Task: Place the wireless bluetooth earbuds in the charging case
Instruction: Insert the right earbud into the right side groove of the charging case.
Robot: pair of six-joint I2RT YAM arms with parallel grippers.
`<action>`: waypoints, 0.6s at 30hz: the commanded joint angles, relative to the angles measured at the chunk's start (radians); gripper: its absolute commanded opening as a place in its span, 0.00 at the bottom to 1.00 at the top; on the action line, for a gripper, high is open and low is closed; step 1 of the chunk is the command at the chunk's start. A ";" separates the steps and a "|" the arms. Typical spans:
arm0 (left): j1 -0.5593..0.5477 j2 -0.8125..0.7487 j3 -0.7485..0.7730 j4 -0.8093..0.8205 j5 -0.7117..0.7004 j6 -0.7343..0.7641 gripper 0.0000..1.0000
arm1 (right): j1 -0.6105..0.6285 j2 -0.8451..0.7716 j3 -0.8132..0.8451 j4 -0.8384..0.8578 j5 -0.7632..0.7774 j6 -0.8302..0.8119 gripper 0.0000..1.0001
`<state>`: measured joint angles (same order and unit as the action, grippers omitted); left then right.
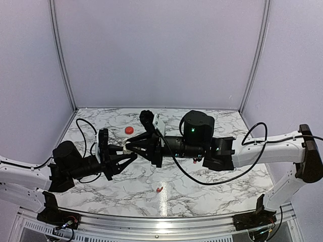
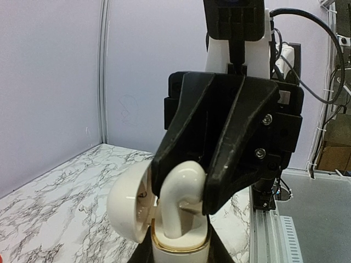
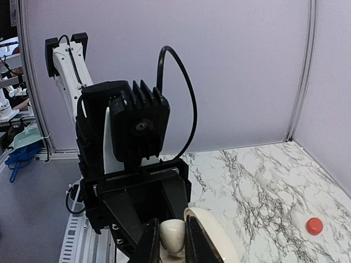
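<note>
Lilac walls enclose a marble-patterned counter point(image 1: 212, 191) where two arms meet over the middle; the left claw point(image 1: 125, 151) is clenched round a white charging case point(image 2: 181, 251), its hinged lid point(image 2: 126, 205) swung open. The right claw point(image 3: 173, 246) pinches a white earbud point(image 2: 175, 208), which stands in the case's well; a small red disc point(image 1: 129, 130) lies on the counter behind, well apart.

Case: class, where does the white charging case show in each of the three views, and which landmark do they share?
Top external: case, a small white patch left of centre.
Left wrist: case at bottom centre, open, earbud poking from it.
Right wrist: case at the bottom edge, centre.
Shared landmark: the marble table.
</note>
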<state>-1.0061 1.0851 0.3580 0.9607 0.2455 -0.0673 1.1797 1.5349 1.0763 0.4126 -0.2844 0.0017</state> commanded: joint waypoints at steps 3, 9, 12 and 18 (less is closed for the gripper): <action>0.015 -0.012 0.054 0.124 0.017 -0.014 0.00 | 0.011 -0.014 -0.006 -0.063 -0.057 -0.019 0.03; 0.015 -0.010 0.061 0.124 0.020 -0.007 0.00 | 0.011 0.023 0.036 -0.099 -0.052 -0.006 0.04; 0.015 -0.022 0.056 0.119 -0.006 -0.001 0.00 | 0.011 0.026 0.040 -0.119 -0.040 -0.007 0.16; 0.015 -0.018 0.058 0.115 -0.012 -0.006 0.00 | 0.009 0.014 0.043 -0.129 -0.029 -0.011 0.21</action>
<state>-1.0000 1.0863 0.3641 0.9775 0.2600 -0.0742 1.1801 1.5364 1.0981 0.3717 -0.2985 -0.0151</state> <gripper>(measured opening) 0.228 0.201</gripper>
